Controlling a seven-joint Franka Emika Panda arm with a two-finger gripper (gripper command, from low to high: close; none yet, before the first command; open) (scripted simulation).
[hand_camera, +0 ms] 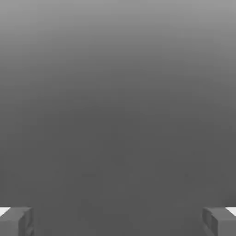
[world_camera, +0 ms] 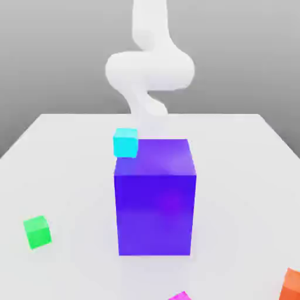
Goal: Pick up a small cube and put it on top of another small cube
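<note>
Pink cube (world_camera: 180,296) sits cropped, seemingly apart from green cube (world_camera: 37,231).

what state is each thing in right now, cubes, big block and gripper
magenta cube: on the table, untouched
green cube: on the table, nothing on top
cyan cube: beside the block's upper corner
blue-violet block: upright
orange cube: on the table
gripper: open, empty

My white arm (world_camera: 149,67) rises at the far side of the scene in the exterior view, folding into a thick, rounded bend and narrowing below it. In the hand view, my gripper (hand_camera: 118,221) is spread wide: two grey fingertips (hand_camera: 16,221) sit far apart at opposite edges, with nothing held between them.
</note>
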